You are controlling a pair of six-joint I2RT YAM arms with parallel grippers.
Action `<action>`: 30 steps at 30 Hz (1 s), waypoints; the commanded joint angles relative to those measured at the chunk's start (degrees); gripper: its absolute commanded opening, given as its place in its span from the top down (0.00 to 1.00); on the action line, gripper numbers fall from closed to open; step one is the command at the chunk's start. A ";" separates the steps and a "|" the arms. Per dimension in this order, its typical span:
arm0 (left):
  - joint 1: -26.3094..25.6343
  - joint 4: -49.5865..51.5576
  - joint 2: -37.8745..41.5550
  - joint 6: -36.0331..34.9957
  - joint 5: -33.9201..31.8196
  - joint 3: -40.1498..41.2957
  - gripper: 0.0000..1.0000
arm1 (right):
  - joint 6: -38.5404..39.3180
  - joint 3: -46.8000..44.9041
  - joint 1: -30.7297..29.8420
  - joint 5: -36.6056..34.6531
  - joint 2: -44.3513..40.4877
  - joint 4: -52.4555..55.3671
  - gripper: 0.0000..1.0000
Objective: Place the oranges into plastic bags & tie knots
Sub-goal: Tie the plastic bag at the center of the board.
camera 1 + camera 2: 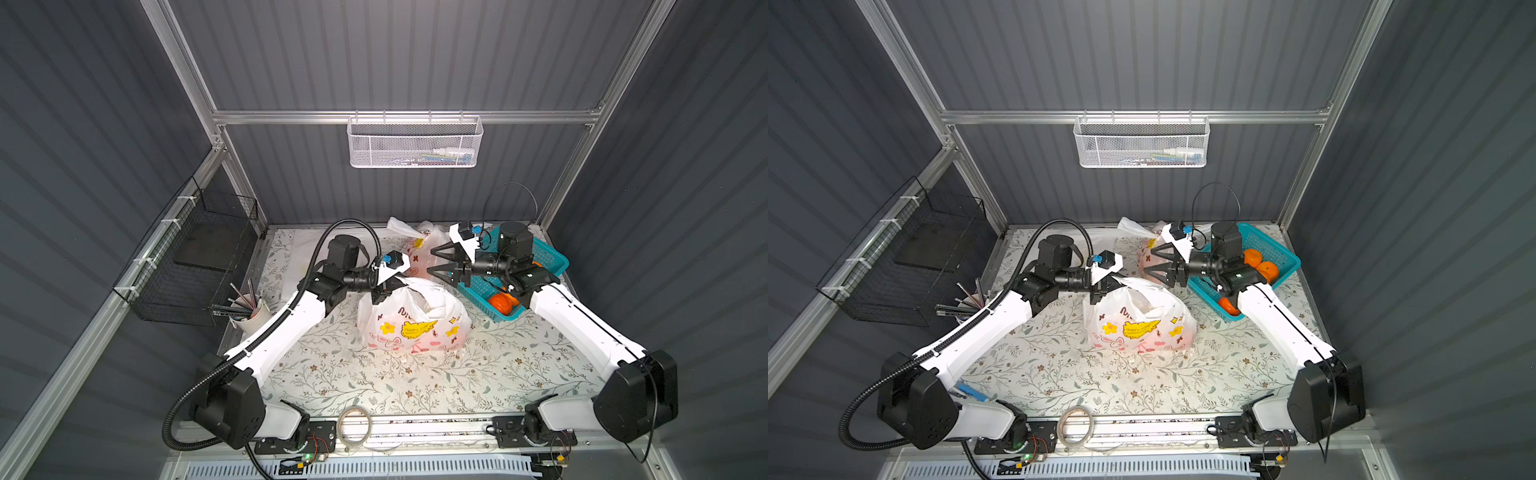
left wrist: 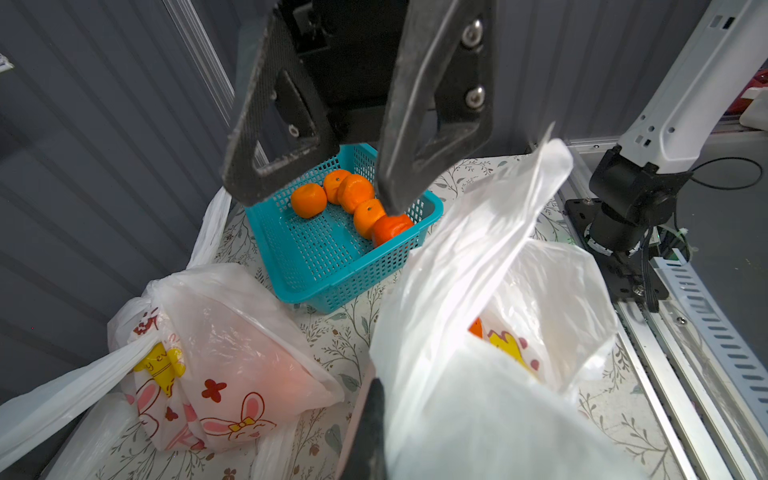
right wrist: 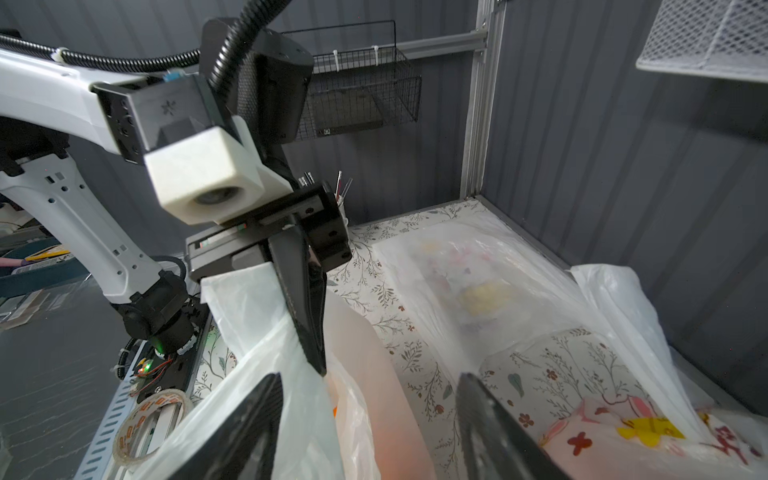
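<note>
We pinch a handle of the front bag (image 1: 415, 324) with our left gripper (image 3: 316, 361), its fingers pressed together on the plastic. Our right gripper (image 1: 431, 262) hangs spread wide near the rear bag (image 1: 415, 257), beside the teal basket (image 1: 550, 255) where five oranges (image 2: 357, 199) lie. Both bags sit on the flowered mat (image 1: 374, 382)

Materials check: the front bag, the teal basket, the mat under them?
Front bag: thin translucent plastic film, glossy. It crumples into soft folds and an orange tint shows through its wall.
Teal basket: rigid moulded plastic, judging by the even lattice holes and smooth rim.
Mat: flat floral-print sheet. Vinyl or cloth, cannot tell.
</note>
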State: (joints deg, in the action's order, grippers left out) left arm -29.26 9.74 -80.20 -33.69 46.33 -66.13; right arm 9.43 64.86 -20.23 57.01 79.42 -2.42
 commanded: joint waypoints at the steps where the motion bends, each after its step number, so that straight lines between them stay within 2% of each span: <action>1: -0.23 -1.17 1.20 -0.32 0.23 0.88 1.00 | 1.59 -1.16 -1.24 1.36 -0.13 0.90 0.31; 8: -0.27 -2.00 1.74 -0.71 -0.28 0.96 1.00 | 4.81 -2.63 -3.43 1.67 0.10 5.17 0.31; 23: -1.32 -0.08 2.31 -2.48 -1.63 -0.19 1.00 | 9.27 -0.35 -6.56 -1.92 3.64 12.45 0.41; 26: -1.50 0.10 2.33 -2.61 -2.57 -0.32 1.00 | 8.14 -0.60 -6.81 -0.35 3.80 11.68 0.48; 30: -1.93 0.62 2.59 -2.33 -4.37 -0.39 1.00 | 7.00 -0.85 -6.87 1.22 3.60 11.17 0.73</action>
State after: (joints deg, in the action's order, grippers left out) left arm -30.81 8.78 -79.48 -35.40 43.44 -65.87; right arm 17.06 62.87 -26.83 56.40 83.00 8.47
